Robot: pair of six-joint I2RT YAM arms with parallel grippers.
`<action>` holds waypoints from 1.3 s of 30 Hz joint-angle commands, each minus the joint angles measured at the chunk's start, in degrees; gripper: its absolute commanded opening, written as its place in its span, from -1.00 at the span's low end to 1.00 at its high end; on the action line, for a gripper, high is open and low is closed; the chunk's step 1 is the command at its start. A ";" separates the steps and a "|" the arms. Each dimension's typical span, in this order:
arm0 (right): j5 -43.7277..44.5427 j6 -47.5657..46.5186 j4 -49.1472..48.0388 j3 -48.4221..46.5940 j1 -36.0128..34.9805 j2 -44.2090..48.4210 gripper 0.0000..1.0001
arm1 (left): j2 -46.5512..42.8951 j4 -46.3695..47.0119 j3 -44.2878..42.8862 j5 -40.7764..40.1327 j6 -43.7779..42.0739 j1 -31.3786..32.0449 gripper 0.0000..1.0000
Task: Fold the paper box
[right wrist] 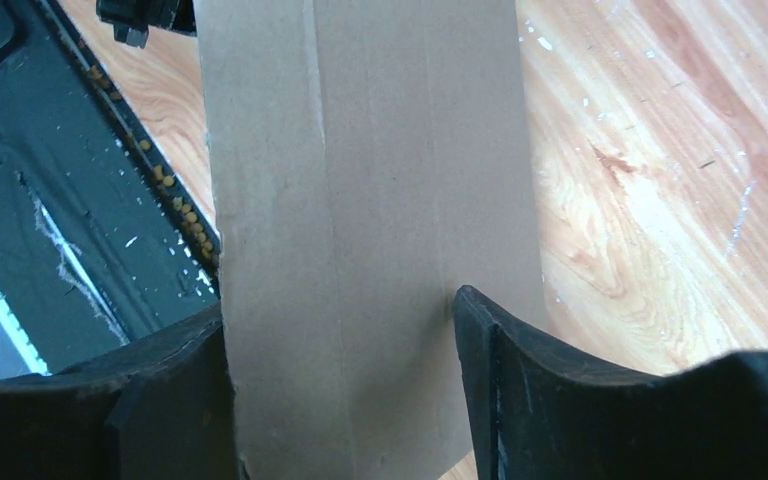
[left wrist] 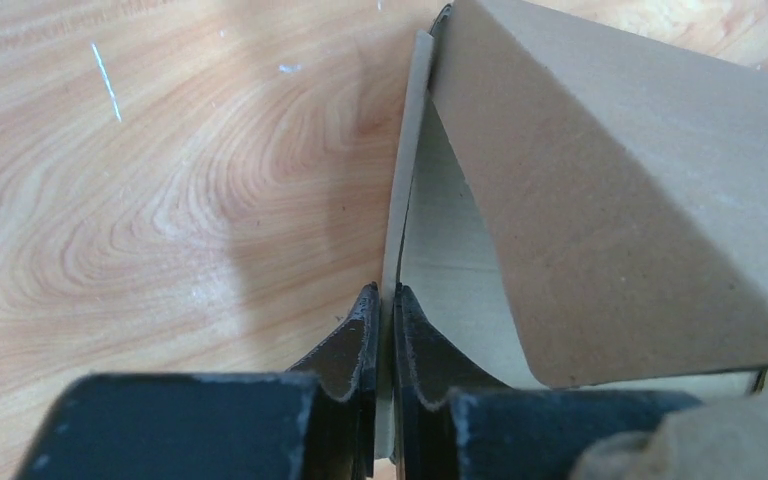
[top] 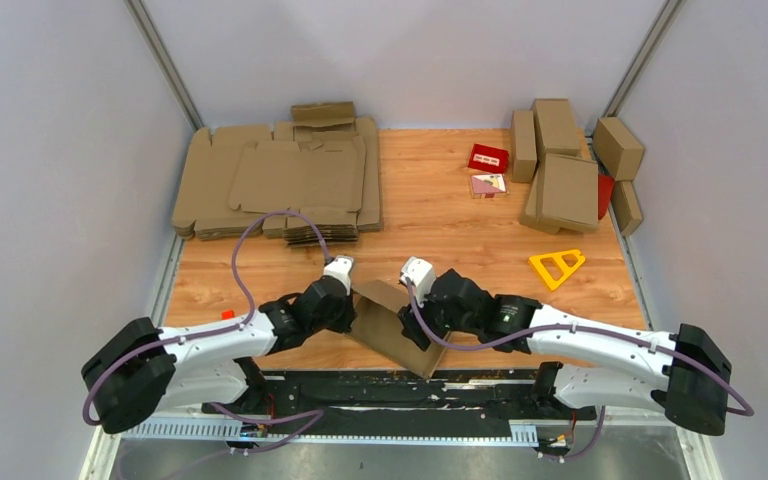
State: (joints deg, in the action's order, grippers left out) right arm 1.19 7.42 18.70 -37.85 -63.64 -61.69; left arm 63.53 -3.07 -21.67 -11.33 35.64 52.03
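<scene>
Paper box (top: 388, 332) sits at the near edge of the counter (top: 440, 230), between the two arms and partly folded: one panel stands tilted, its lower corner out over the black base plate (top: 360, 388).

Left claw (left wrist: 384, 300) is pinched together on a thin cardboard flap at the box's left side. The flap edge runs up from between the fingers (left wrist: 355, 335), and a larger panel leans in just to its right.

Right claw (right wrist: 340, 320) has its fingers spread wide. A creased strip of the box runs up between them. The left finger sits at the strip's left edge and the right finger overlaps the strip's face. It is not clamped across the strip. Can't tell if the pads actually touch it.

Elsewhere on the counter:
- A stack of flat cardboard blanks (top: 280, 180) is at far left.
- A cluster of folded brown boxes (top: 565, 170) is at far right.
- A small red carton (top: 488, 157) lies just left of that cluster.
- A yellow triangular frame (top: 557, 266) lies nearer, on the right, well apart from the paper box.
</scene>
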 commanded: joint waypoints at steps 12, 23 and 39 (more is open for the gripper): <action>6.44 0.05 -7.06 3.62 -0.44 -1.02 0.56 | 8.02 9.16 -4.33 -5.49 1.45 -0.27 -0.32; 7.01 -0.01 -8.32 5.31 -0.44 -2.36 0.60 | -6.58 -21.67 -11.07 -4.16 -0.65 -0.35 0.56; 1.11 1.47 -9.56 6.40 -0.44 -7.15 0.82 | -18.73 -34.14 -19.98 -4.39 -4.36 -6.35 1.00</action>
State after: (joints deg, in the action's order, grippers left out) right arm 6.59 7.22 9.10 -32.82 -63.72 -66.87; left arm 44.69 -37.12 -39.55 -16.99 34.37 49.36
